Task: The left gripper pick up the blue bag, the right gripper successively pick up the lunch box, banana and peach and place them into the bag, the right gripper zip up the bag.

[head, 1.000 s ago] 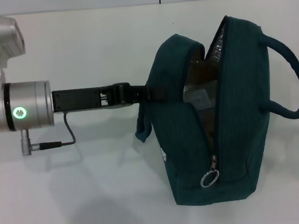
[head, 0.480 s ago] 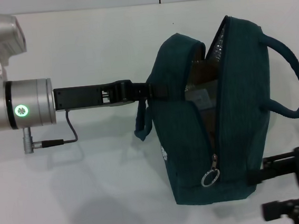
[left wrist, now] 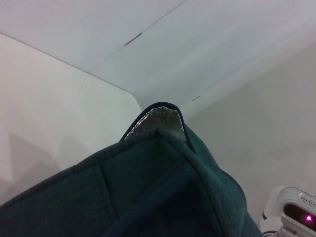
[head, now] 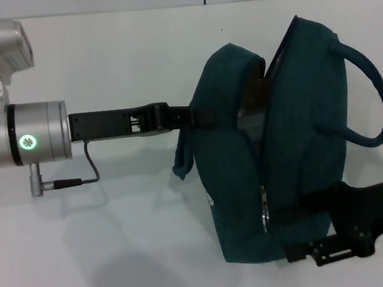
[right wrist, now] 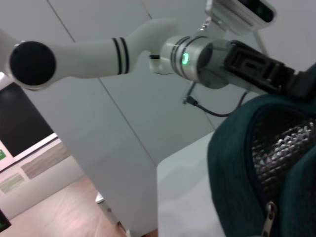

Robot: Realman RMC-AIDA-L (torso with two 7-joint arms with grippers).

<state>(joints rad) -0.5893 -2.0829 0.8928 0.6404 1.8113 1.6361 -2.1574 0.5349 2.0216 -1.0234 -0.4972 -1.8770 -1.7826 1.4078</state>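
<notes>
The blue bag (head: 281, 155) stands upright on the white table, its top zip partly open, with something dark (head: 251, 114) inside. The banana and peach are hidden. My left gripper (head: 199, 117) reaches in from the left and is shut on the bag's near handle, whose strap (head: 183, 166) hangs below it. My right gripper (head: 282, 238) comes in from the lower right, open, at the bag's lower front. Its upper finger (head: 299, 209) ends at the zip's ring pull (head: 264, 216). The bag's silver lining (left wrist: 154, 123) shows in the left wrist view. The zip pull (right wrist: 268, 219) shows in the right wrist view.
The bag's far handle (head: 378, 112) loops out to the right. The white table (head: 120, 245) stretches around the bag to a wall seam at the back. The left arm's silver wrist (head: 22, 143) lies at the left and also shows in the right wrist view (right wrist: 197, 54).
My right gripper has come in from the lower right up to the zip pull. The bag's opening has narrowed and the bag has shifted slightly. The left arm has held still.
</notes>
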